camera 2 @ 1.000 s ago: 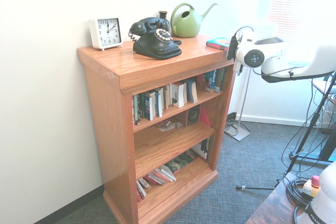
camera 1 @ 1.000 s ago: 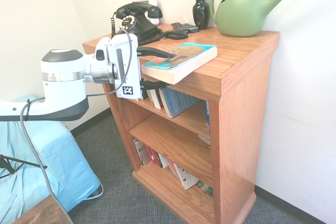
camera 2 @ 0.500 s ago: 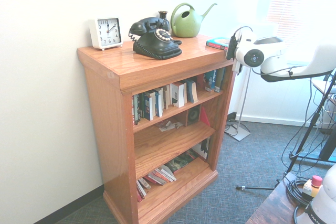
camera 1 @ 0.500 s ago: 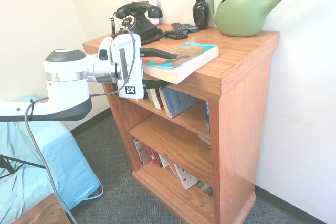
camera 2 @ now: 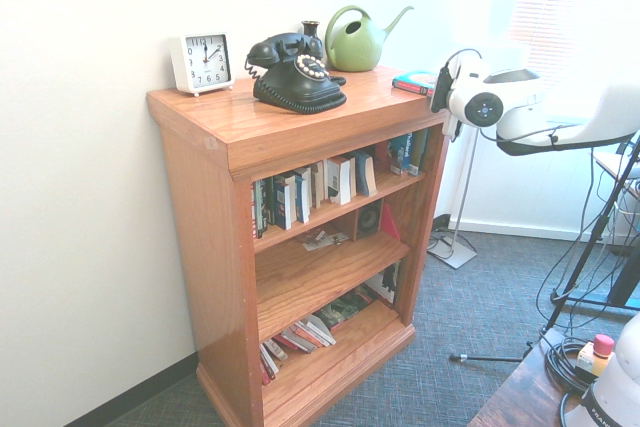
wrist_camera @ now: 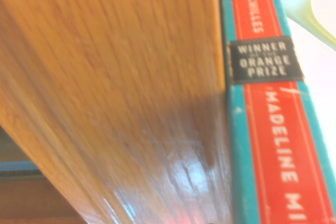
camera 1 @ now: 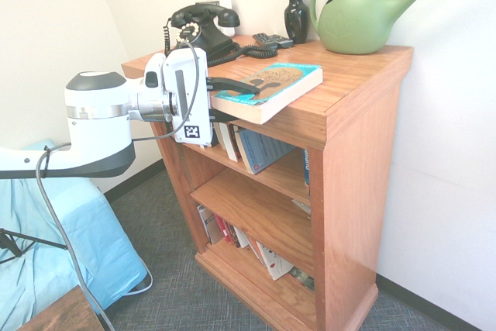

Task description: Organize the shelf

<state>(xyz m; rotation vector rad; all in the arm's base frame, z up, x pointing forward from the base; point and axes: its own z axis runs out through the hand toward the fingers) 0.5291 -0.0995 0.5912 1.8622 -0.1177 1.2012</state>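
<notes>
The shelf (camera 1: pixel 356 98) is an orange-brown wooden bookcase with a thick top and three tiers, also seen in the second exterior view (camera 2: pixel 270 132). A teal paperback book (camera 1: pixel 271 87) lies flat on its top and overhangs the front edge. My gripper (camera 1: pixel 231 98) comes in level from the front, one finger resting on the cover and the other under the overhanging corner, closing on the book. The wrist view shows the book's red and teal spine (wrist_camera: pixel 262 129) beside the wood top (wrist_camera: pixel 115 93). In the second exterior view the book (camera 2: pixel 415 82) sits at the top's far corner.
On the top stand a black dial telephone (camera 1: pixel 203 29), a dark vase (camera 1: pixel 296 15), a remote (camera 1: pixel 273 39), a green watering can (camera 1: pixel 356 17) and a white clock (camera 2: pixel 203 62). Books (camera 2: pixel 310 187) fill the upper tier; several lie on the bottom tier (camera 2: pixel 300 337).
The lower finger has risen against the book's underside, narrowing the gap between the fingers. The wrist edged slightly toward the shelf. The book has barely moved.
</notes>
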